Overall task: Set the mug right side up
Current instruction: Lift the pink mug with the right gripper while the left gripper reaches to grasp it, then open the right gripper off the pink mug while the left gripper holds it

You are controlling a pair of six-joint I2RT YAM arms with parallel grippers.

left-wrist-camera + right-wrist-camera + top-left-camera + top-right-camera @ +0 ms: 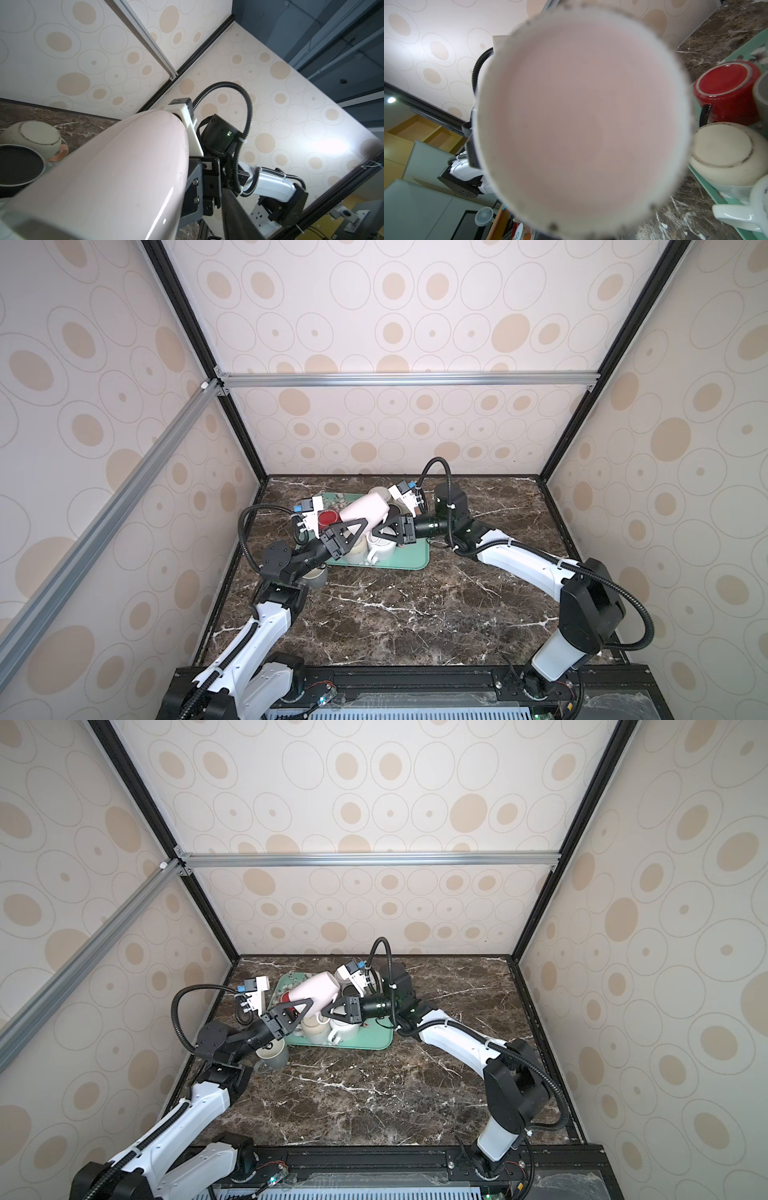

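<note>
- The pink mug (363,509) hangs tilted on its side above the green tray (415,561), clear of the cups (382,548) on the tray.
- The right gripper (380,531) is clamped tight on the mug's handle.
- The left gripper (357,531) sits against the mug's body. Whether it grips cannot be told.
</note>
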